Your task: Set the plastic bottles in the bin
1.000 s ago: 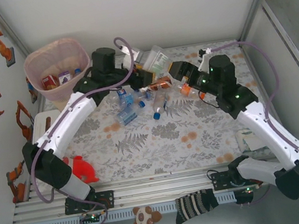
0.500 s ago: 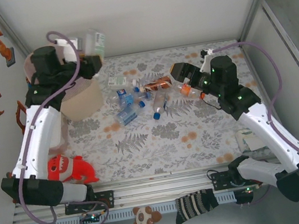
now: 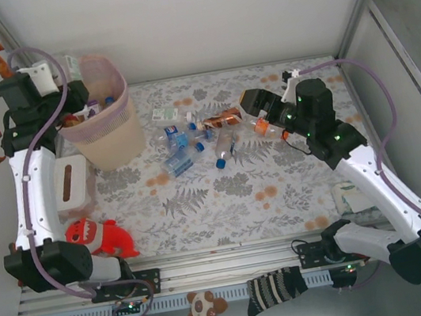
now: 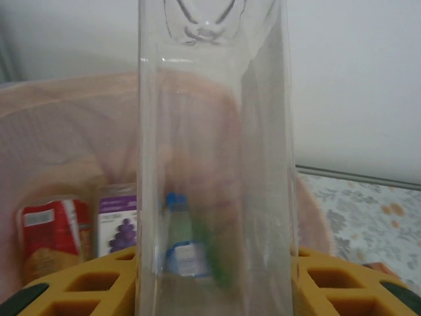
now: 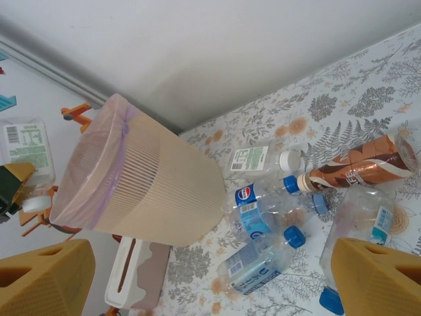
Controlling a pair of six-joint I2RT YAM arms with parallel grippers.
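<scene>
A red shark lay at eight o'clock on the floral cloth, a white box at nine, a panda and striped sock at six.

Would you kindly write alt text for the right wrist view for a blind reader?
A ribbed beige bin with a pink liner stands on a leaf-patterned table, plastic bottles scattered beside it. At left, the left gripper holds a clear bottle by the body; the right gripper, open, shows yellow fingers in the bottom corners.
</scene>
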